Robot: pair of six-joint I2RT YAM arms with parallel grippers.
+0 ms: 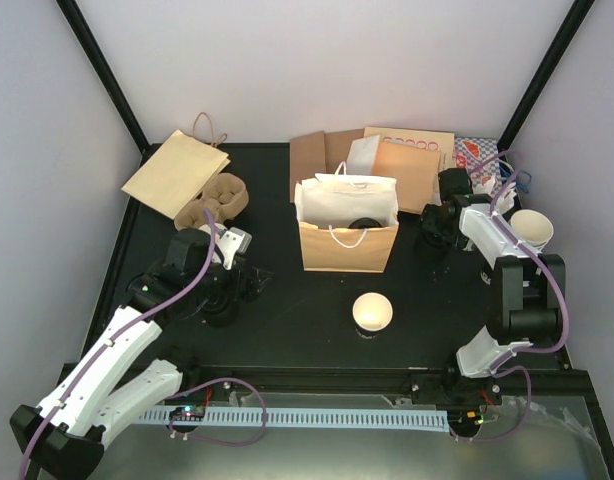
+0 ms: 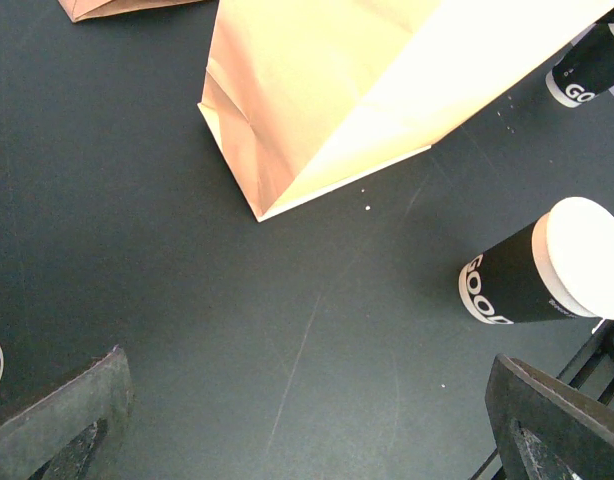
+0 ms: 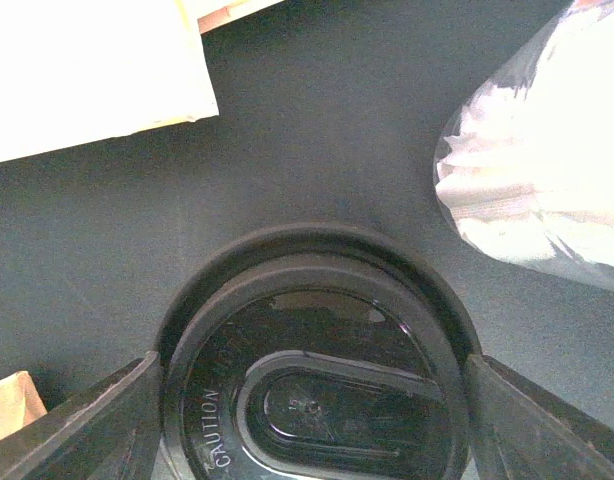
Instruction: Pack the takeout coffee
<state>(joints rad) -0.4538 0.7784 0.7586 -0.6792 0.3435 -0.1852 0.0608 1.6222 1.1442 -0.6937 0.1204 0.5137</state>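
Right wrist view: the right gripper (image 3: 312, 365) stands over a takeout coffee cup (image 3: 317, 290), one finger to each side of its black sip lid (image 3: 317, 420). The fingers lie close against the lid's rim. I cannot tell whether they press on it or only flank it. Raised lettering on the lid reads "CAUTION"; any further wording is cut off. Crinkled clear plastic wrapping (image 3: 532, 170) lies near the cup. From the top view I place this cup toward the far right corner of the surface (image 1: 287, 330), to the right of the paper bag (image 1: 347, 250).

The paper bag, brown with white handles, stands open mid-surface, toward the far edge. I note a dark round shape (image 1: 365, 222) inside it and cannot tell what it is.

The left gripper (image 2: 307, 365) is released, its fingers wide apart with only bare surface between them, left of the bag. Its view shows a cream-topped black cup (image 2: 547, 270) standing between the bag and the near edge. White letters at its base read "GOOD". A second black cup (image 2: 590, 62), at that picture's upper right corner, shows "GO".

A pulp carrier tray (image 1: 213, 200) and a flat brown bag (image 1: 175, 172) lie at the far left corner. Printed card (image 1: 417, 145) at the far edge carries red marks too small for me to read.
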